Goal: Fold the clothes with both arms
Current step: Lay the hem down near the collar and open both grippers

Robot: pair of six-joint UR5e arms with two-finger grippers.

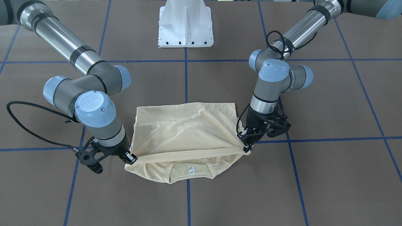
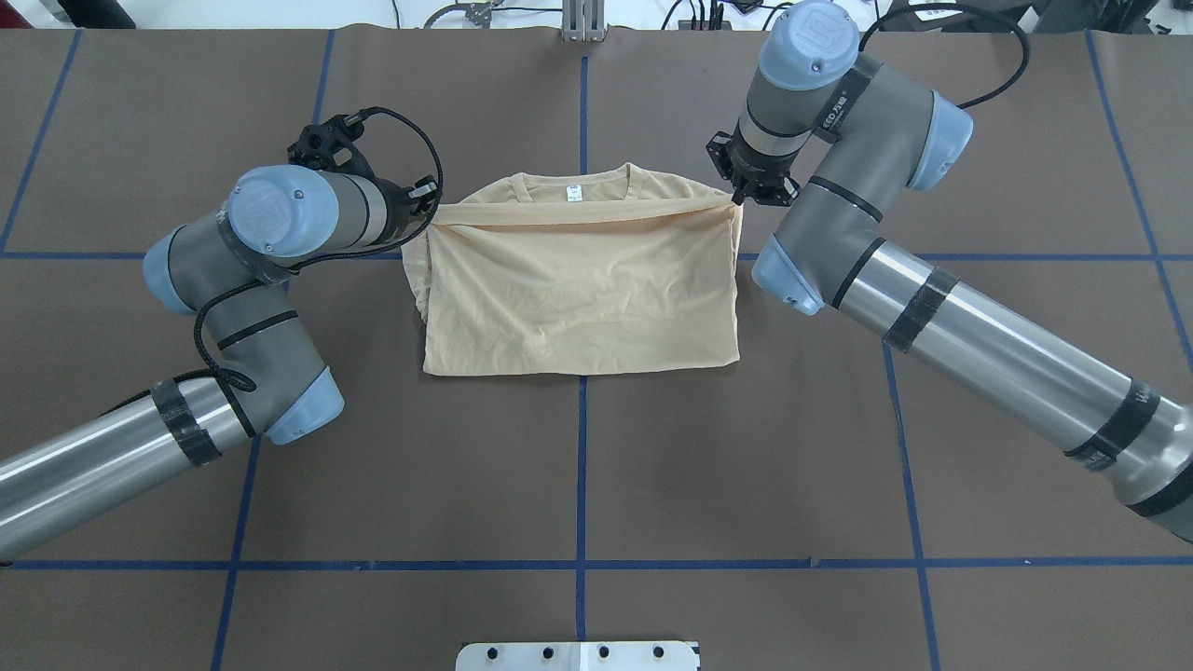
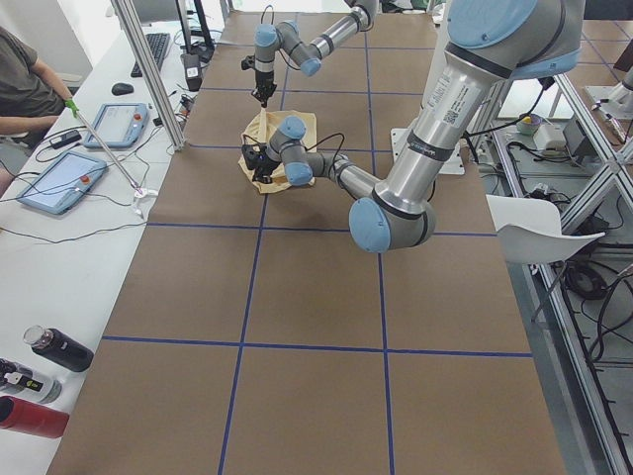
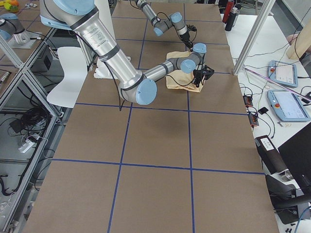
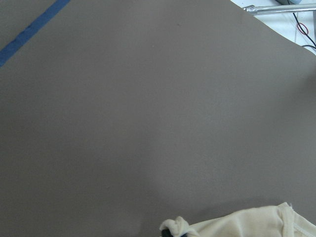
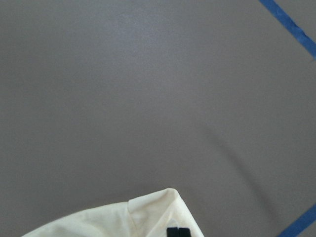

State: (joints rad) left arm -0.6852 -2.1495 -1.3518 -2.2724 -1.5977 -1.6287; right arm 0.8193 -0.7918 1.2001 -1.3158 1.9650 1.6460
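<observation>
The pale cream-yellow shirt lies mid-table, doubled over. Its lower part is drawn up over the body toward the ribbed collar, where the white neck label shows. No print is visible. My left gripper is shut on one end of the drawn-up edge, seen in the overhead view at the shirt's left. My right gripper is shut on the other end, at the shirt's right in the overhead view. The edge stretches taut between them, slightly raised. The wrist views show mostly bare table, with pinched cloth corners at the bottom edge.
The white pedestal base stands behind the shirt. Brown table covering with blue tape lines spreads all round. An operators' desk with tablets and bottles runs along the far side. A white chair stands off the table.
</observation>
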